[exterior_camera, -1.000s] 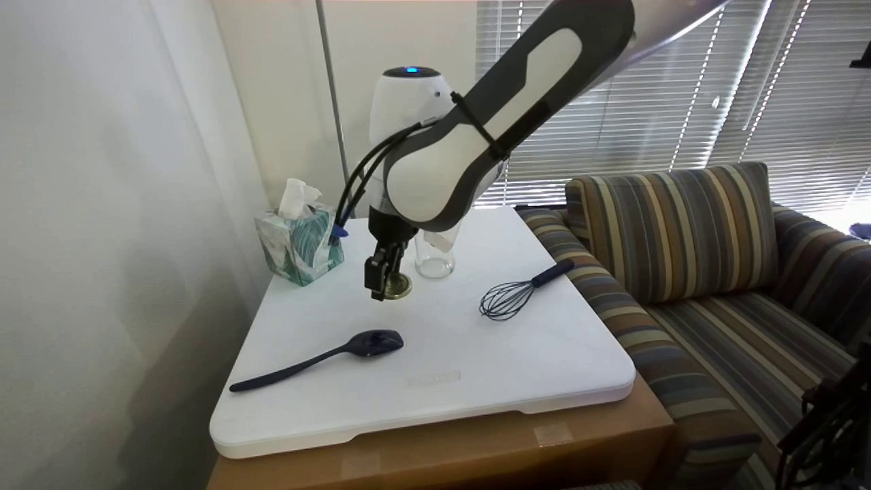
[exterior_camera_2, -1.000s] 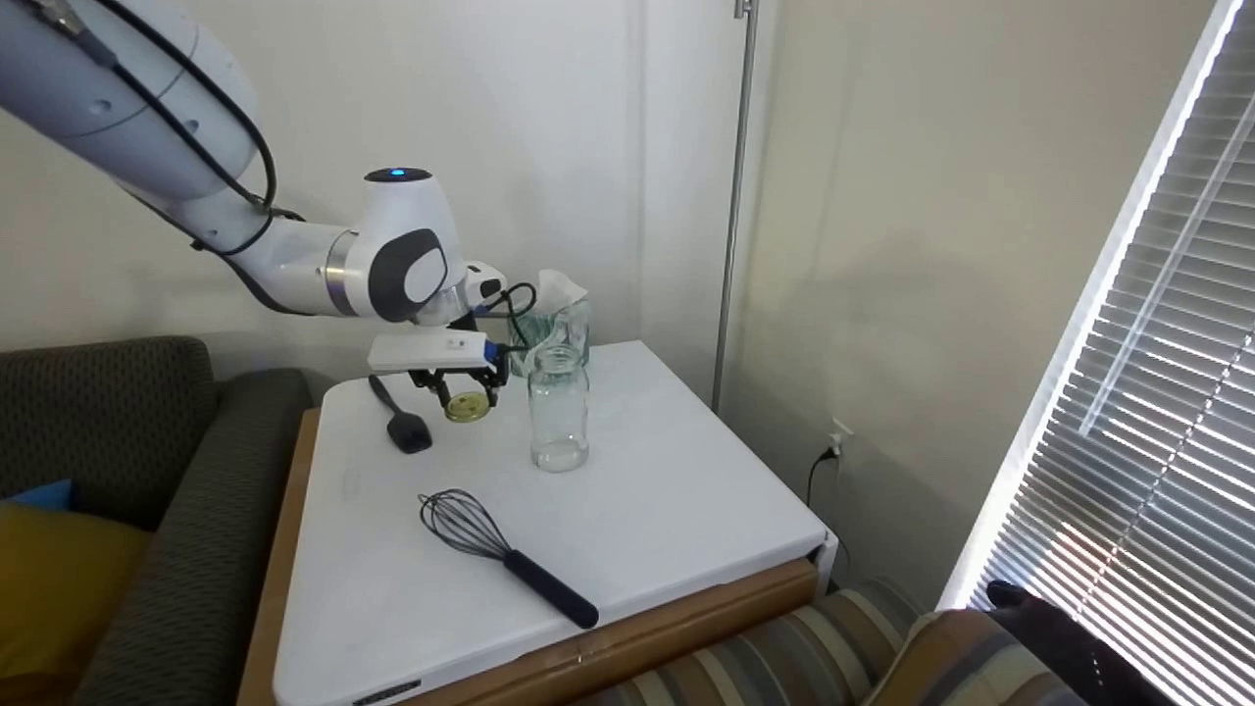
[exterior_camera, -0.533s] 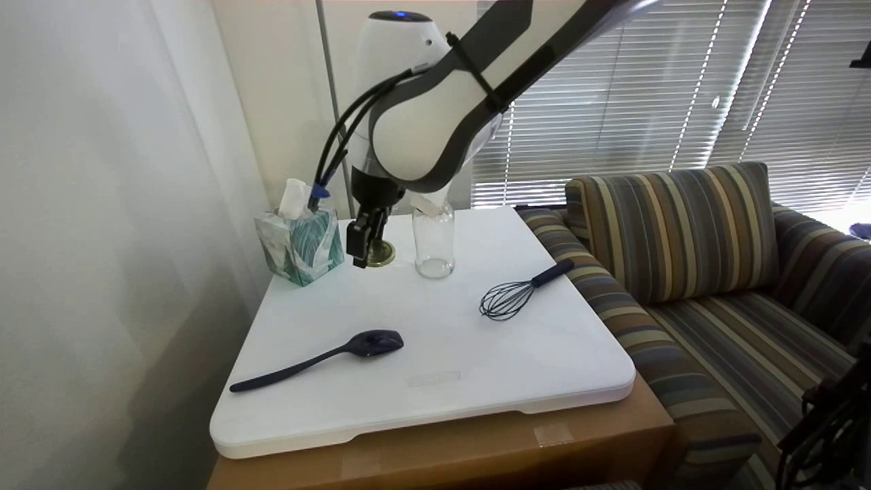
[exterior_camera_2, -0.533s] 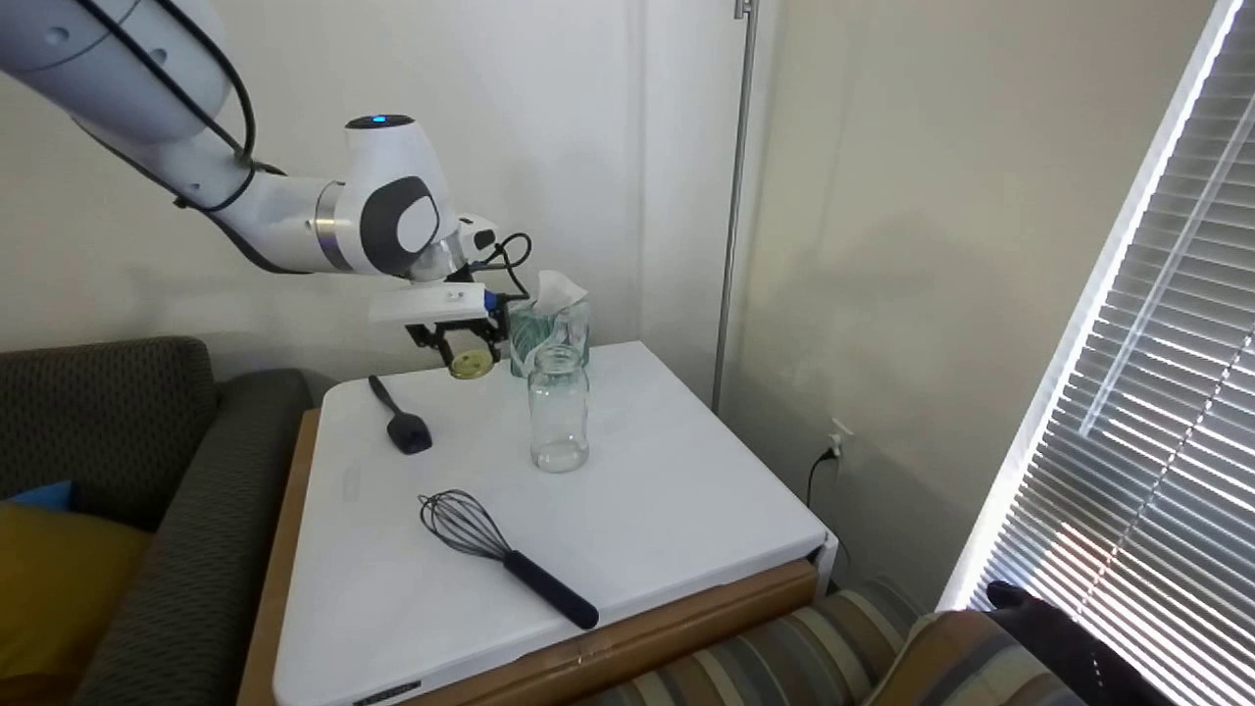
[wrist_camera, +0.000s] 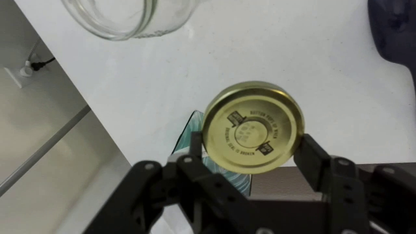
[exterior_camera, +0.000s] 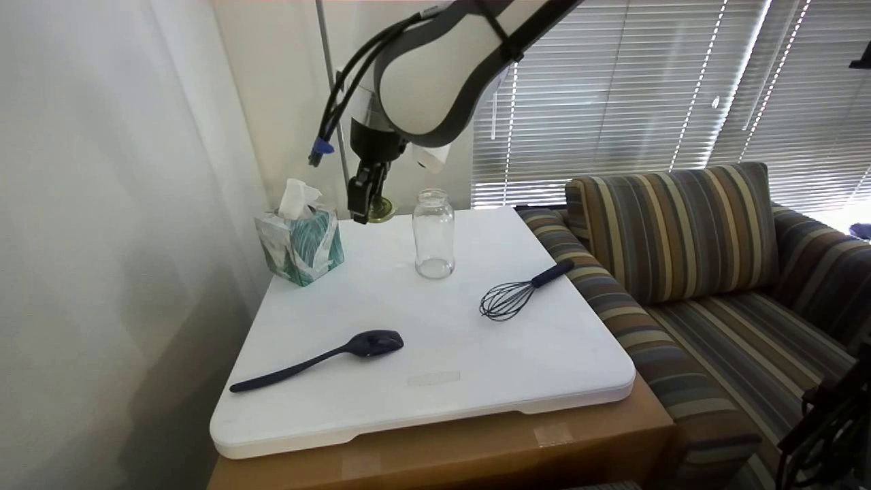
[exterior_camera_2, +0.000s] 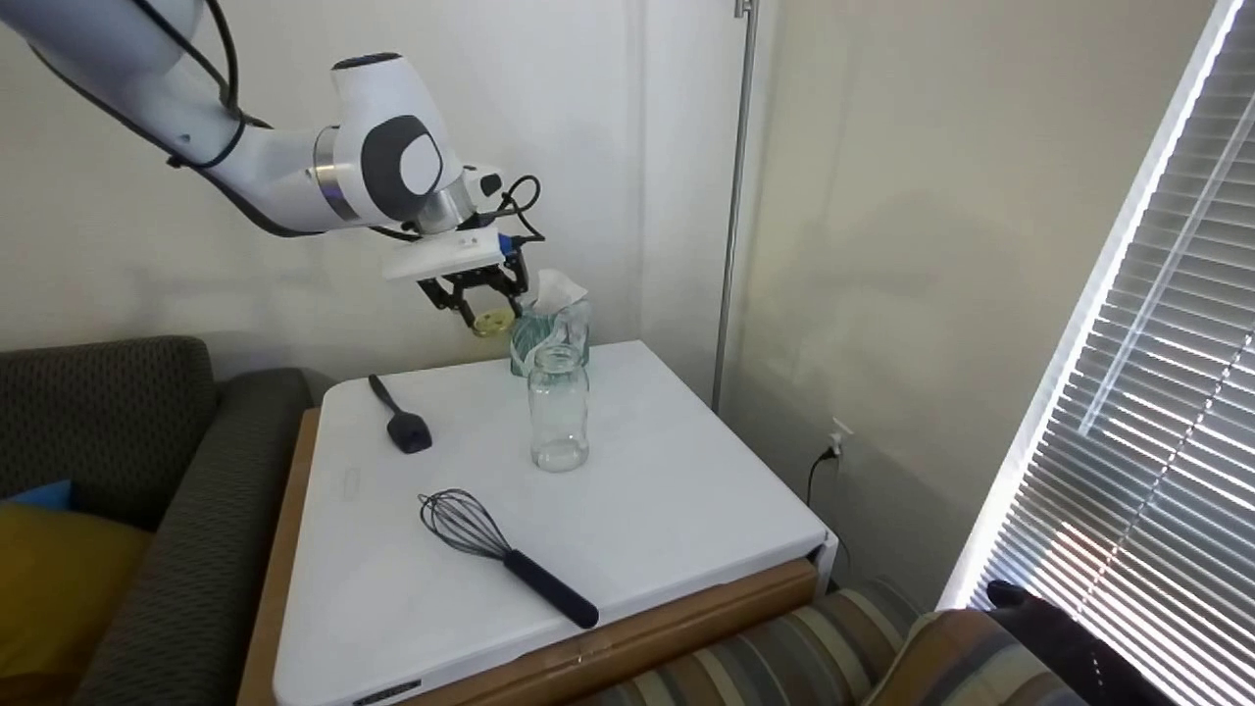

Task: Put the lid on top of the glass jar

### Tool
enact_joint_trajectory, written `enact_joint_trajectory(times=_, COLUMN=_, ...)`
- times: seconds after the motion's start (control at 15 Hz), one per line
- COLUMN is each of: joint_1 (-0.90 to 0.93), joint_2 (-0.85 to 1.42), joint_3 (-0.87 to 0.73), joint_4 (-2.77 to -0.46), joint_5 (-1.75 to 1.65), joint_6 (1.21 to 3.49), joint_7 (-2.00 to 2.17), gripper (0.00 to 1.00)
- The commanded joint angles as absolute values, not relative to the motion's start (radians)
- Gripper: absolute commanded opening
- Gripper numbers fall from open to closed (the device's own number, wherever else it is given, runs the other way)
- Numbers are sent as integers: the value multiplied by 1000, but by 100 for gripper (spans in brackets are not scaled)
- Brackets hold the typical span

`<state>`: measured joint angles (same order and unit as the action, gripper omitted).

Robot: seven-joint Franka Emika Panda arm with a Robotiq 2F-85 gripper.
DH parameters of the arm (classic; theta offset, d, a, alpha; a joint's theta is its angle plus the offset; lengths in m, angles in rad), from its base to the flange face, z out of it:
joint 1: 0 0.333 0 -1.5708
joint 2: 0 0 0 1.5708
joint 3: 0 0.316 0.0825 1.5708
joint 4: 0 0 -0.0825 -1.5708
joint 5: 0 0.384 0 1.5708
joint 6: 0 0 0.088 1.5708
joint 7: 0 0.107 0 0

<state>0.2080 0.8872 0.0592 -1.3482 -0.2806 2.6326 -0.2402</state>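
The lid [wrist_camera: 253, 130], a flat gold disc with dark print, is pinched at its rim between both fingertips of my gripper [wrist_camera: 251, 141]. It hangs in the air over the table, tilted a little in the wrist view. Upright on the white table stands the clear glass jar [exterior_camera: 434, 238], its mouth uncovered. In an exterior view, the lid [exterior_camera_2: 493, 322] shows to the left of the jar [exterior_camera_2: 559, 417] and slightly higher than its mouth. Part of the jar's rim [wrist_camera: 143, 22] enters the wrist view at the top left. Lid and jar are apart.
A teal tissue box [exterior_camera: 303, 245] with a tissue sticking up stands at the table's back corner, close to the gripper. A black whisk [exterior_camera: 510, 299] and a dark spoon [exterior_camera: 371, 344] lie on the white table [exterior_camera: 531, 367]. A striped armchair adjoins one side.
The gripper has risen clearly with the lid in its grip. In an exterior view it also shifted slightly right, toward the jar's side. Jar, whisk, spoon and tissue box have stayed put.
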Motion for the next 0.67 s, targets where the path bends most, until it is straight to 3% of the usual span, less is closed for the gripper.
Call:
enact_joint_trajectory(times=0.0, joint_1=225, joint_2=811, joint_3=7, joint_4=-1433, joint_5=-321, joint_6=2664, joint_7=-207, gripper=46)
enact_joint_trajectory(times=0.6, joint_1=217, joint_2=786, joint_3=-60, joint_4=-1442, joint_5=-371, joint_6=2651, joint_7=-170, gripper=46)
